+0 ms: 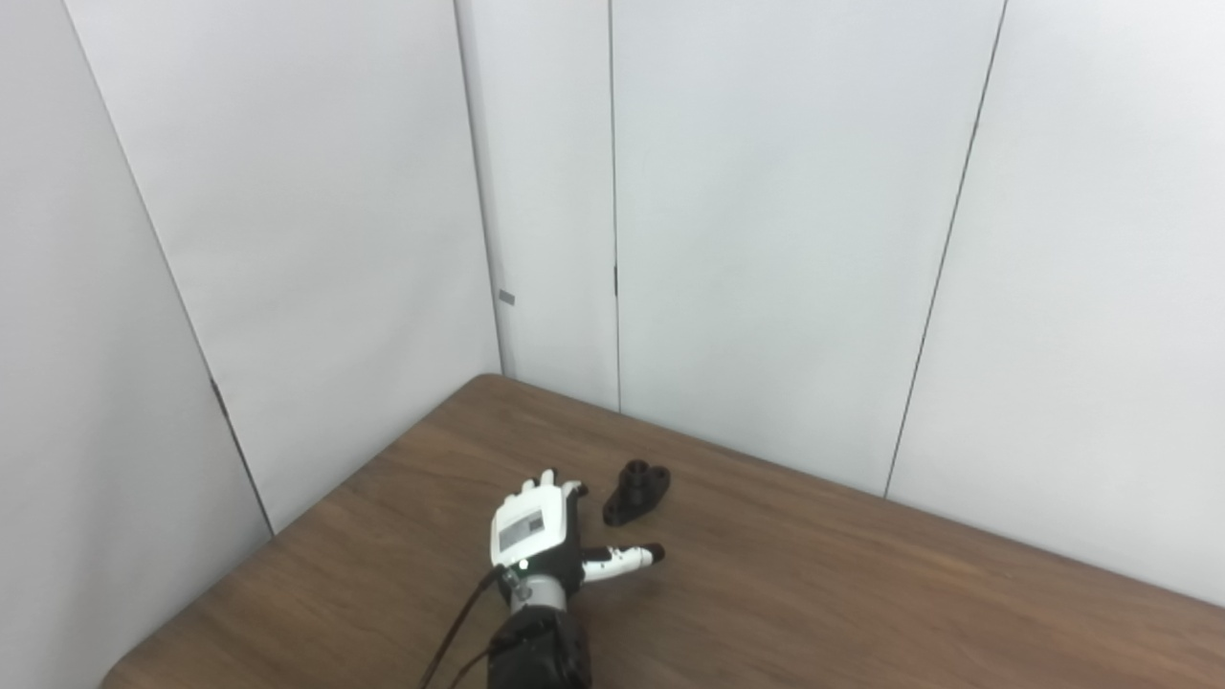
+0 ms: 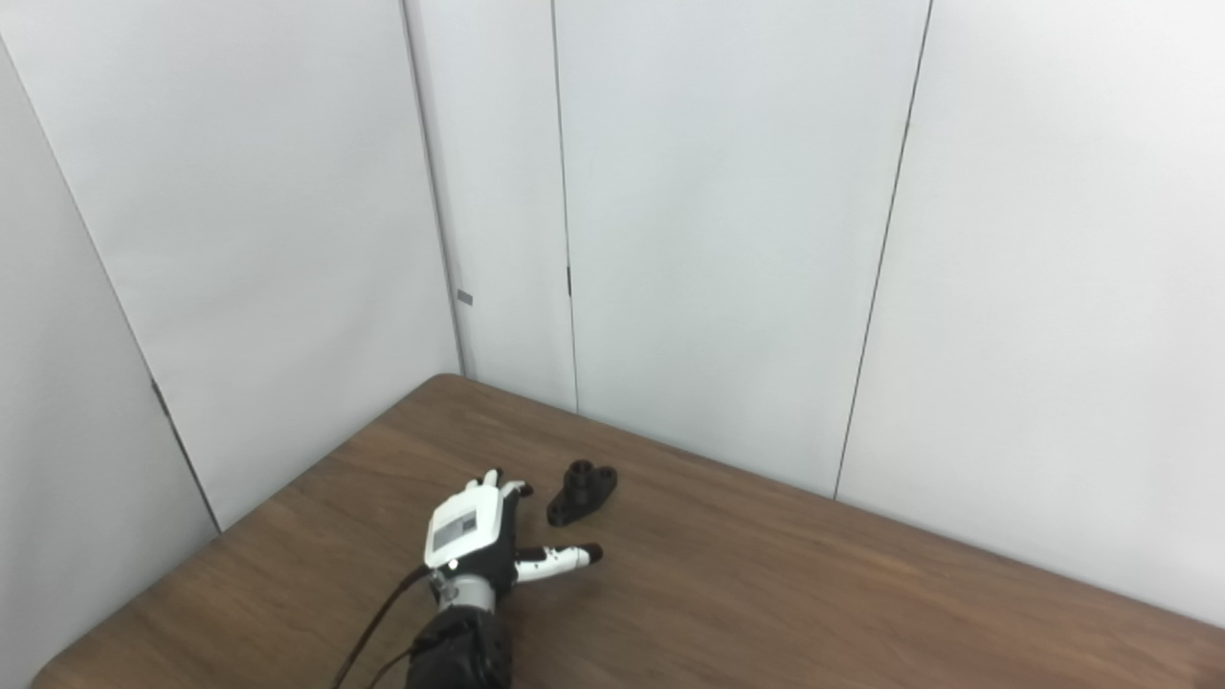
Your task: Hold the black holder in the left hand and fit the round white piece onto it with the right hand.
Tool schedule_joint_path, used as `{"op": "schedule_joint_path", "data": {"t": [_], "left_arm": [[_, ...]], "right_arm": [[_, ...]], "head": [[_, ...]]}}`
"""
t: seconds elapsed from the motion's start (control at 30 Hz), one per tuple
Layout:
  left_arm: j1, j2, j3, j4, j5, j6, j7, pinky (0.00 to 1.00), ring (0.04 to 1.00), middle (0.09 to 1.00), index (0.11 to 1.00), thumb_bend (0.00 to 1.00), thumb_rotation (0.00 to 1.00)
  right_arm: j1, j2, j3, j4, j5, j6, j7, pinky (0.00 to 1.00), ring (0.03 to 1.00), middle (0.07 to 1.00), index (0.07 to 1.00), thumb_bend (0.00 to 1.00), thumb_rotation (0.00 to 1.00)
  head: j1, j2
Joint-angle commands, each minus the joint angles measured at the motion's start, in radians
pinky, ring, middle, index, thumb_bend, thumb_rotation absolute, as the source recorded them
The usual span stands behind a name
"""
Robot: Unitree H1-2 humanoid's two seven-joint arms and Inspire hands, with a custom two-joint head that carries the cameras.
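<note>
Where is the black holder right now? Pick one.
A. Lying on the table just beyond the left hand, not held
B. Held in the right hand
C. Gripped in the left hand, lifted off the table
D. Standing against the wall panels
A. The black holder lies flat on the brown table, a little past the fingers of the open left hand, with a gap between them.

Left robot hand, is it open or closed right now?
Open: the left robot hand holds nothing, thumb out sideways, beside the small black plastic holder.

Lab booth: white partition panels (image 1: 785,239), wooden table (image 1: 861,593).
</note>
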Motion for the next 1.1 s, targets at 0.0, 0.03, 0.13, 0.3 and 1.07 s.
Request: {"op": "schedule_joint_path", "data": {"t": [0.0,0.03,0.13,0.3,1.07], "left_arm": [[-0.06,0.0,0.009,0.02,-0.004,0.004,0.057,1.0,1.0,1.0,0.858,1.0,0.64],[-0.069,-0.007,0.014,0.043,-0.003,0.004,0.072,1.0,1.0,1.0,0.857,1.0,0.64],[-0.088,-0.022,0.019,0.101,-0.021,0.004,0.129,1.0,1.0,1.0,0.844,1.0,0.62],[-0.113,-0.034,0.016,0.184,-0.093,0.004,0.216,1.0,1.0,1.0,0.855,1.0,0.57],[-0.153,0.029,-0.09,0.394,-0.259,0.003,0.428,1.0,1.0,1.0,0.794,1.0,0.5]], "right_arm": [[0.016,-0.02,-0.009,0.015,-0.026,0.016,0.0,1.0,0.957,0.976,1.0,0.69,1.0],[0.018,-0.02,-0.009,0.008,-0.024,0.021,0.001,1.0,0.959,0.979,1.0,0.7,1.0],[0.025,-0.017,-0.01,-0.01,-0.019,0.035,0.001,1.0,0.963,0.982,1.0,0.72,1.0],[0.031,-0.015,-0.015,-0.015,-0.016,0.034,-0.003,1.0,0.968,0.987,1.0,0.73,1.0],[0.066,-0.011,-0.035,-0.059,-0.005,0.043,-0.006,1.0,0.968,0.982,1.0,0.73,1.0]], "head": [[-0.003,0.002],[-0.007,0.005],[-0.018,0.013],[-0.029,0.021],[-0.08,0.059]]}}
